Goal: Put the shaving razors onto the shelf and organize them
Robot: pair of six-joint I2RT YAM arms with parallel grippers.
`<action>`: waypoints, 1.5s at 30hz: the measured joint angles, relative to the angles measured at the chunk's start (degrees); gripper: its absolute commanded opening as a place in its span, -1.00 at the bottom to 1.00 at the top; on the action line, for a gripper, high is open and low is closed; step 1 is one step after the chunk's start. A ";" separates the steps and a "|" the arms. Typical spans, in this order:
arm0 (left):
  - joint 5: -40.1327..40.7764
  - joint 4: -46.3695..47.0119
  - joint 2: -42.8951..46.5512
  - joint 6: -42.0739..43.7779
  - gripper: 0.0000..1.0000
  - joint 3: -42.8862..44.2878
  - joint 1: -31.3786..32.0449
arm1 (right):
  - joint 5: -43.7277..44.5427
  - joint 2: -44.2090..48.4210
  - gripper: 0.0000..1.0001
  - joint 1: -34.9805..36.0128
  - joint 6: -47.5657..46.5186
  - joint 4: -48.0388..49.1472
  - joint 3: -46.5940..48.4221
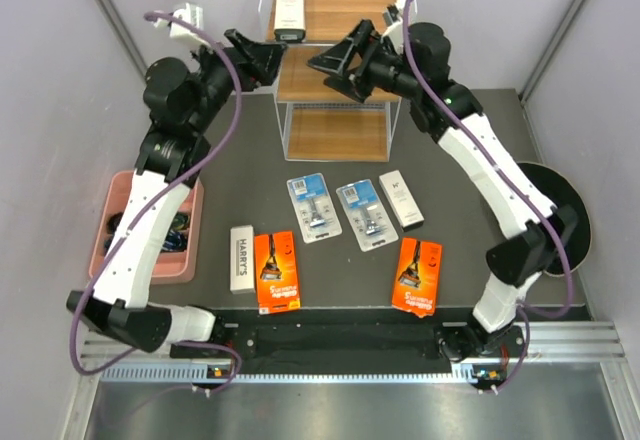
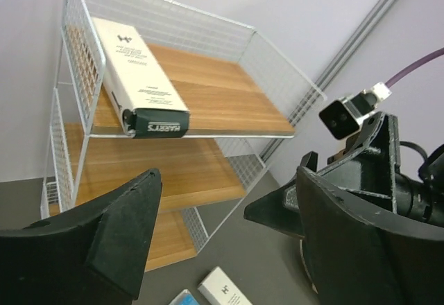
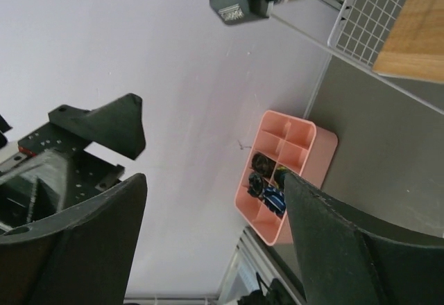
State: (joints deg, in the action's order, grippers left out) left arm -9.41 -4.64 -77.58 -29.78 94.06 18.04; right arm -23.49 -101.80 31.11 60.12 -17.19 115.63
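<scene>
Dark grey worktop between lilac walls carries six shaving razors in loose rows. A seventh, a white box, lies on the top tier of the shelf. Both arms mask part of the middle tier. Left pincer and right pincer gape wide, empty. Pink tray sits half under the left arm, contents indistinct.

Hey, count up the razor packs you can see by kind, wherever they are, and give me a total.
White boxes: 3 (1 on the shelf, 2 on the table)
Blue blister packs: 2
Orange cards: 2
Total: 7
</scene>
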 measured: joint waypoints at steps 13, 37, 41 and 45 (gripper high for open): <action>-4.37 -11.08 6.21 4.02 0.98 -8.17 0.00 | 4.44 13.49 0.67 1.14 -11.43 -7.43 -17.35; -8.04 -23.02 6.73 -4.94 0.98 -32.74 0.00 | 20.63 19.69 0.95 0.61 -21.62 -19.34 -46.36; -8.74 -26.05 3.54 -6.54 0.98 -35.63 0.00 | 26.97 19.67 0.97 0.37 -23.65 -24.28 -47.89; -9.11 -29.18 1.25 -6.75 0.98 -35.58 0.00 | 32.06 19.69 0.97 0.15 -25.62 -26.80 -47.89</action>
State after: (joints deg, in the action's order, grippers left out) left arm -18.52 -33.82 -76.34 -36.53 58.48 18.04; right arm 8.58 -82.11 31.27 34.50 -43.99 67.75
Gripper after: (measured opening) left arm 0.989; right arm 0.986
